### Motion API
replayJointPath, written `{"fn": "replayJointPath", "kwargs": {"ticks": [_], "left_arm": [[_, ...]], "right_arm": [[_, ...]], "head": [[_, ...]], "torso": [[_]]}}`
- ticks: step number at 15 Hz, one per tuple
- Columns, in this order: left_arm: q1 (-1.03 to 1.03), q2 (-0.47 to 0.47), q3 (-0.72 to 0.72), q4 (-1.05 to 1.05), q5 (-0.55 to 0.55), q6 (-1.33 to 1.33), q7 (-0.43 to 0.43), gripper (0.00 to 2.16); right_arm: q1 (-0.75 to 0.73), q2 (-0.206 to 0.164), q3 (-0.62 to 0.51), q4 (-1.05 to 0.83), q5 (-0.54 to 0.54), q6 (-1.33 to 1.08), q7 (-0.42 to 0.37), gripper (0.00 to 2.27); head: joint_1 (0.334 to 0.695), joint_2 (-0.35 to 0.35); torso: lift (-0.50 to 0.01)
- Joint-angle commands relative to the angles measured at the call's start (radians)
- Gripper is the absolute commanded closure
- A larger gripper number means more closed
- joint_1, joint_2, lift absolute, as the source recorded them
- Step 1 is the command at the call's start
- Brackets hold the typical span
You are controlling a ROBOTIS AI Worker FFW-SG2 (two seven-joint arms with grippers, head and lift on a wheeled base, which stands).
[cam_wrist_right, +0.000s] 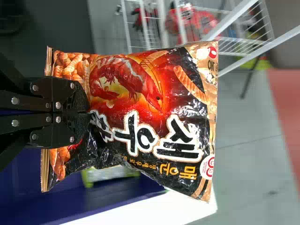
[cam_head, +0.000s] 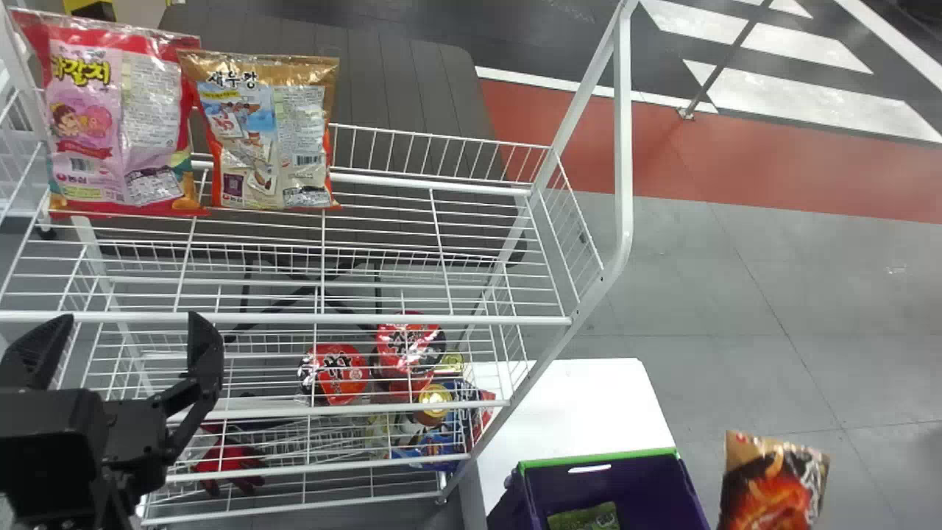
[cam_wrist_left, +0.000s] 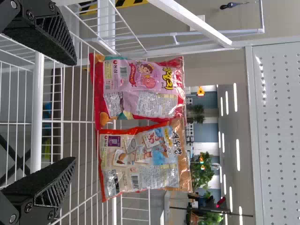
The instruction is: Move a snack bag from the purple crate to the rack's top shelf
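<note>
black-and-orange snack bag (cam_wrist_right: 145, 93), held upright

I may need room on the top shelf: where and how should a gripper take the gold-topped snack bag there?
The gold-topped bag is probably best pinched by its top seal, from above, one finger in front and one behind: it stands upright, that edge free, the pink bag close on its left.

glossy plastic snack bag (cam_wrist_right: 140, 112), smooth floor (cam_head: 736, 294)

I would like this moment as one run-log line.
right tool: closed on snack bag, near purple crate | left tool: open before rack | top shelf: two bags | placement: not done
</note>
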Motion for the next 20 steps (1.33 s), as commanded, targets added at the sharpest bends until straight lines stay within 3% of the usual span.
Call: {"fn": "replayJointPath", "kwargs": {"ticks": [1, 6, 10, 14, 16, 18, 20], "left_arm": [[0.007, 0.003, 0.003, -0.003, -0.001, -0.006, 0.000, 0.09], [0.014, 0.009, 0.002, -0.012, -0.001, -0.006, -0.001, 0.09], [0.022, 0.011, 0.000, -0.018, -0.018, 0.003, -0.001, 0.09], [0.036, 0.011, 0.000, -0.032, -0.027, 0.006, -0.001, 0.09], [0.042, 0.012, 0.000, -0.038, -0.035, 0.009, -0.001, 0.09], [0.045, 0.012, 0.002, -0.041, -0.038, 0.015, -0.001, 0.09], [0.046, 0.014, 0.003, -0.038, -0.038, 0.015, -0.001, 0.09]], "right_arm": [[-0.025, 0.025, -0.023, -0.153, -0.013, 0.075, 0.005, 2.25], [-0.108, 0.092, -0.089, -0.431, -0.193, 0.213, 0.005, 2.25], [-0.169, 0.094, -0.055, -0.570, -0.247, 0.404, 0.005, 2.25], [-0.285, 0.094, 0.072, -0.704, -0.248, 0.633, 0.005, 2.25], [-0.354, 0.091, 0.146, -0.730, -0.236, 0.633, 0.005, 2.25], [-0.415, 0.094, 0.278, -0.730, -0.171, 0.633, 0.005, 2.25], [-0.426, 0.112, 0.436, -0.728, -0.107, 0.633, 0.005, 2.25]], "head": [[0.695, -0.350], [0.695, -0.350], [0.695, -0.350], [0.695, -0.350], [0.695, -0.350], [0.695, -0.350], [0.695, -0.285]], "torso": [[0.001], [0.001], [0.001], [0.001], [0.001], [0.001], [0.001]]}}
